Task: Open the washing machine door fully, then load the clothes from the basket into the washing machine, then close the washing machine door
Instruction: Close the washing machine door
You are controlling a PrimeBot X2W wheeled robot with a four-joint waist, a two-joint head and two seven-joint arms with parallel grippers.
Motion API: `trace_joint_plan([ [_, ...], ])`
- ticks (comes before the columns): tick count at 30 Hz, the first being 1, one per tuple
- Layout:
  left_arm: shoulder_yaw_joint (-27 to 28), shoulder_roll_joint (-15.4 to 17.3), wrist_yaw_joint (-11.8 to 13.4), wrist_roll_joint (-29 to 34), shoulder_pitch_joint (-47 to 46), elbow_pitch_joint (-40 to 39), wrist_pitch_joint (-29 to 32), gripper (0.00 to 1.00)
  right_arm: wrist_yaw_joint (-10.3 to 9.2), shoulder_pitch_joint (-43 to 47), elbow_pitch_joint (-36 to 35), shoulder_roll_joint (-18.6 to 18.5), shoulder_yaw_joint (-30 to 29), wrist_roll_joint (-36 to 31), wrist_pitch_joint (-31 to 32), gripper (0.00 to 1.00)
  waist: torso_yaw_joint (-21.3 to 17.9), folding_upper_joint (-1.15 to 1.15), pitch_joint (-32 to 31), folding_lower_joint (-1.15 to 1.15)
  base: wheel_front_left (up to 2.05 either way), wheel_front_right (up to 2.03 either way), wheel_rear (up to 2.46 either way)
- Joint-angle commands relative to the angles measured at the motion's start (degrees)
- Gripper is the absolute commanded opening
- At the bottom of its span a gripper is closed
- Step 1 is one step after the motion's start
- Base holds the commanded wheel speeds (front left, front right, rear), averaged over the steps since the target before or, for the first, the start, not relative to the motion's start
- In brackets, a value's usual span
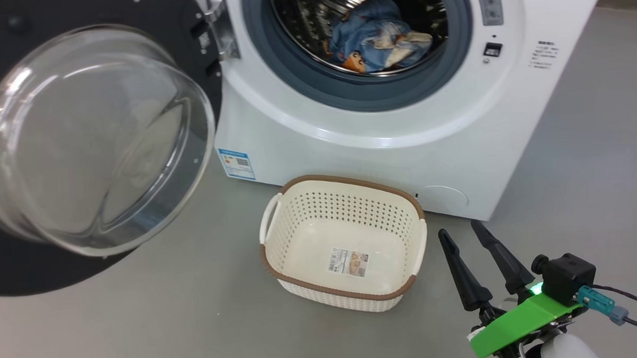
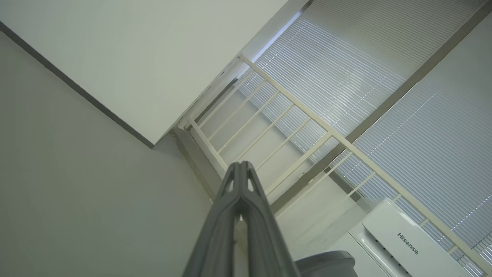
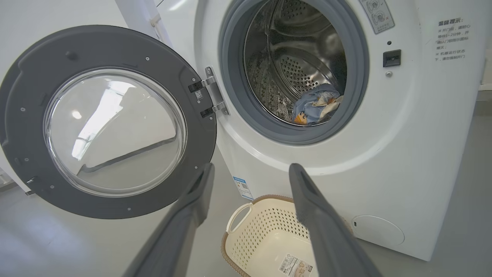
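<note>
One bundle of clothes (image 1: 380, 41) lies inside the one washer (image 1: 401, 123). Its one door (image 1: 35, 273) hangs wide open on the washer's left. One basket (image 1: 345, 179) sits just in front of the washer. There are two grippers. The right gripper (image 1: 459, 228) is near the washer's front, with its fingers spread. The left gripper (image 2: 240, 166) has its fingers pressed together.

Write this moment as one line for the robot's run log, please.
washing machine door wide open | clothes inside washing machine | basket empty | right gripper open, empty | left gripper shut, empty | likely next: close door
</note>
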Motion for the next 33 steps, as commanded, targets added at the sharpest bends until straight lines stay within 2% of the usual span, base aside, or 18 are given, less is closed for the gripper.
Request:
trace_joint_plan([
  [1, 1.6, 4.7, 0.1, -0.6, -2.1, 0.8, 0.6, 0.0, 0.52, -2.1, -1.4, -0.4, 1.1, -0.3, -0.3, 1.0, -1.4, 0.0, 0.8, 0.0, 0.0, 0.0, 0.0],
  [4, 2.8, 6.3, 0.4, -2.1, -4.1, 7.6, 1.5, 0.0, 0.52, -2.5, -1.5, -1.2, 1.4, -0.4, -0.3, 1.0, -2.5, 0.0, 1.9, 0.0, 0.0, 0.0, 0.0],
  [17, 5.1, 10.0, 0.9, -4.9, -4.5, 23.4, 4.6, 0.0, 0.52, -3.6, -1.8, -2.8, 1.1, -1.0, -0.3, 1.0, -5.8, 0.0, 4.8, 0.0, 0.0, 0.0, 0.0],
  [33, 5.3, 8.6, 1.0, -6.9, -7.6, 30.1, 7.8, 0.0, 0.52, -4.1, -1.8, -3.0, 0.9, -1.3, -0.3, 1.0, -6.0, 0.0, 5.6, 0.0, 0.0, 0.0, 0.0],
])
